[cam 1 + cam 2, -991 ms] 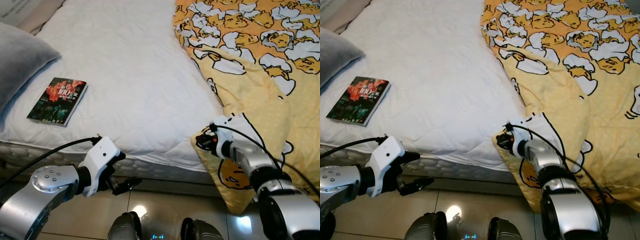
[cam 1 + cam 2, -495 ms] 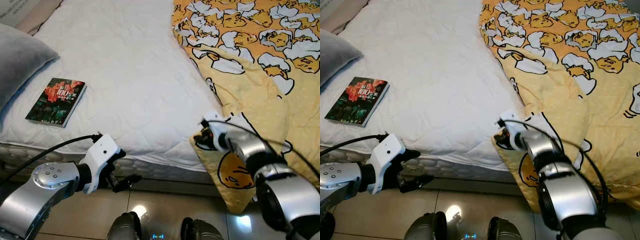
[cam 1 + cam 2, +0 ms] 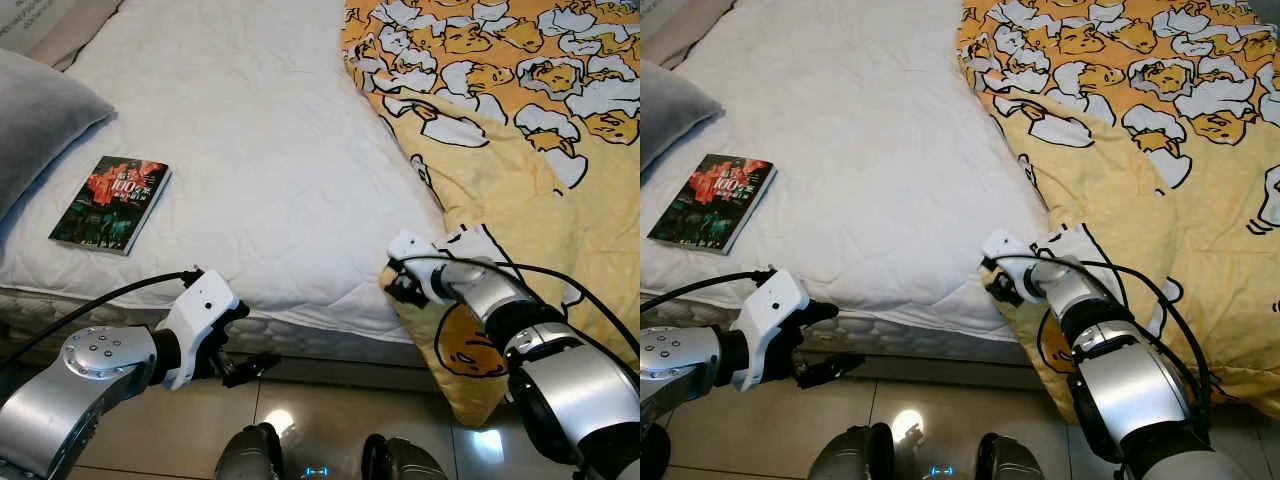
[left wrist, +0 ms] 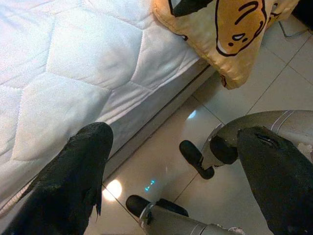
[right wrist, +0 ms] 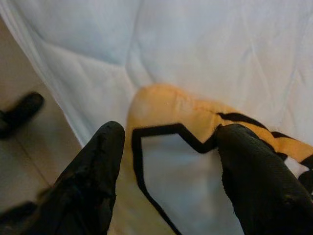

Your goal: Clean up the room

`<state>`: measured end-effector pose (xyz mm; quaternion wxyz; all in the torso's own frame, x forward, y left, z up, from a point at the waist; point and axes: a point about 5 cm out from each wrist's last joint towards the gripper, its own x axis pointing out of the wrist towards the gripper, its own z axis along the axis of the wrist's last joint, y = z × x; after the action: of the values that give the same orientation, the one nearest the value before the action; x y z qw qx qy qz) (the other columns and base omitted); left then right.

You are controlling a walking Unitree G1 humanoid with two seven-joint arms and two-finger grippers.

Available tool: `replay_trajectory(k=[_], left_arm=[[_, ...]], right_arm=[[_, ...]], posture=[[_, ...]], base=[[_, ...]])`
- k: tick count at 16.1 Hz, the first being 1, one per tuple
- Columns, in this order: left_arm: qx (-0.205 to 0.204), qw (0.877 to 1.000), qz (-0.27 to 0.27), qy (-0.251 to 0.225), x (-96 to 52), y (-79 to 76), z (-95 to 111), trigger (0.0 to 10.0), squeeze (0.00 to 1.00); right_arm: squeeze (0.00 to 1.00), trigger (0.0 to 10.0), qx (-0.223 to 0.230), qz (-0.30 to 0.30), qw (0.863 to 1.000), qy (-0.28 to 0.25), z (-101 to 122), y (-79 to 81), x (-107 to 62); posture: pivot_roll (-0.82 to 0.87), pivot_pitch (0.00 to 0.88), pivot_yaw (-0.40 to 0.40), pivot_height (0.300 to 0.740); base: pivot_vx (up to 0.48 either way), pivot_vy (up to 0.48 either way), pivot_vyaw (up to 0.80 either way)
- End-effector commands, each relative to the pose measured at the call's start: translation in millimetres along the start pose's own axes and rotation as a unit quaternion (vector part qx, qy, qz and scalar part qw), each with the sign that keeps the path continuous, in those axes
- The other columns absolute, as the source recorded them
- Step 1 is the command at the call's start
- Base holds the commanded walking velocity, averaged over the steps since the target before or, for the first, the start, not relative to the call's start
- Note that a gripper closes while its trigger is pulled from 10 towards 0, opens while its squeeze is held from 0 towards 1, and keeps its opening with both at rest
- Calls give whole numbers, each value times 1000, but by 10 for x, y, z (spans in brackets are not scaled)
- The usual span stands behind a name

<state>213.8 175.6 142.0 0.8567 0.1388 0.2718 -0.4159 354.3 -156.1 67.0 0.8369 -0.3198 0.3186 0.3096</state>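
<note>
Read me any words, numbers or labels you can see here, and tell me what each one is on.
"100" on the cover of the book lying on the white mattress; the smaller print beside and below it is too blurred to read.
The yellow cartoon blanket carries drawings only, no text.

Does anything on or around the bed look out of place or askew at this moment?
Yes. The yellow blanket is bunched on one side of the white mattress, one corner drooping off the edge toward the floor, while the open right claw brackets another corner on the mattress. A book lies loose on the mattress.
</note>
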Motion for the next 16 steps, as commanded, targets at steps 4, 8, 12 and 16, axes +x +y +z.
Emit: replay_trajectory(k=[4, 8, 12, 16], left_arm=[[-1, 1000, -10, 9, -16, -40, -25, 10000, 0], [-3, 1000, -12, 14, -34, -66, -41, 10000, 0], [-5, 1000, -12, 15, -43, -75, -50, 10000, 0], [-7, 1000, -11, 17, -55, -85, -57, 10000, 0]], right_arm=[[0, 10000, -58, -22, 998, 23, -74, 103, 62], [0, 0, -19, -40, 998, 50, -284, 163, 76], [0, 0, 59, -39, 996, 51, -385, 193, 73], [0, 0, 64, -44, 995, 56, -445, 182, 57]], posture=[[178, 228, 5, 740], [184, 237, 6, 740], [185, 243, 5, 740], [186, 245, 3, 740]], base=[[0, 0, 0], [0, 0, 0], [0, 0, 0], [0, 0, 0]])
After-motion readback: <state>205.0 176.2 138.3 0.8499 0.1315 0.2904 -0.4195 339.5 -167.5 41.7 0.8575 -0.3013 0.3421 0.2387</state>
